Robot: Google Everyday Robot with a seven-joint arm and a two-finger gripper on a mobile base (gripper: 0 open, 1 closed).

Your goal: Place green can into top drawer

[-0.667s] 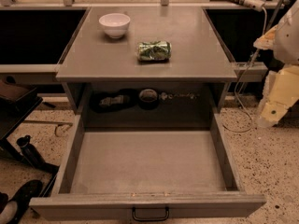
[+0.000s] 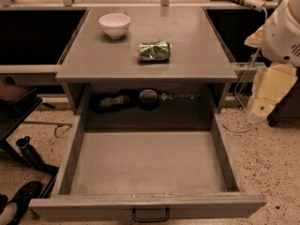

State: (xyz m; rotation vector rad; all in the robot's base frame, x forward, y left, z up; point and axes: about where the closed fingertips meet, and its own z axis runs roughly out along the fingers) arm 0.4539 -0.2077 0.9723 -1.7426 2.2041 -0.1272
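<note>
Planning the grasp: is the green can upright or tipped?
Tipped: green can lies sideways on the tabletop; gripper hangs apart, at picture right.

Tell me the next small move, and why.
Probably swing the gripper up and left, over the can. The gripper hangs off the right side of the counter, well away from the can, which lies on its side right of the bowl. The drawer is open with a few items at the back, so reaching for the can seems the only step needed first.

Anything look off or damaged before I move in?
The green can lies on its side on the cabinet top, crumpled and dented, not upright. The top drawer stands open. The pincer hangs right of the cabinet, apart from the can.
</note>
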